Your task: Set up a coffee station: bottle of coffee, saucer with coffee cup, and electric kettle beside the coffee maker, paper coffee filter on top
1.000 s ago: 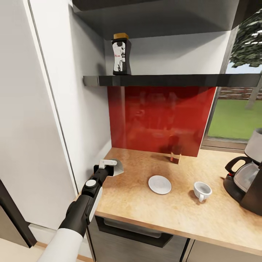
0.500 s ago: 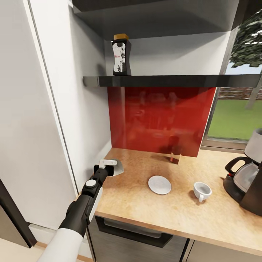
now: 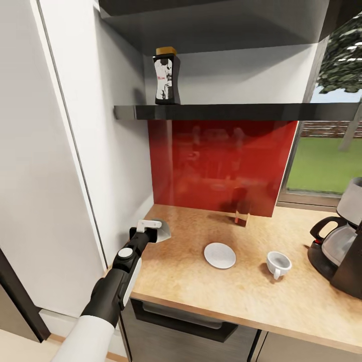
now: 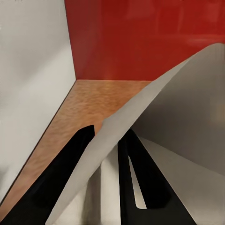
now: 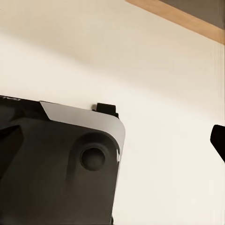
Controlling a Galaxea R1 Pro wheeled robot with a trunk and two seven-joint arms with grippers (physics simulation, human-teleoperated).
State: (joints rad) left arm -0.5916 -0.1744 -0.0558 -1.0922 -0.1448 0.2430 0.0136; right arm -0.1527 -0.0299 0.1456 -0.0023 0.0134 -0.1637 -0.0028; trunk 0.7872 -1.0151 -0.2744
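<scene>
The left gripper [image 3: 153,231] pinches the paper filter [image 4: 154,122] over the countertop's [image 3: 201,286] left end. The empty saucer [image 3: 219,255] lies beside the empty cup [image 3: 279,263], coffee maker [image 3: 342,241] further right. The coffee jar [image 3: 166,75] stands on the shelf [image 3: 241,111].

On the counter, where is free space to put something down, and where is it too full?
The counter is bare along its front edge, below the saucer and cup. Another bare patch lies between the saucer and the red back panel. It is tighter between the cup and the coffee maker, and in the corner where the left gripper holds the paper filter.
</scene>
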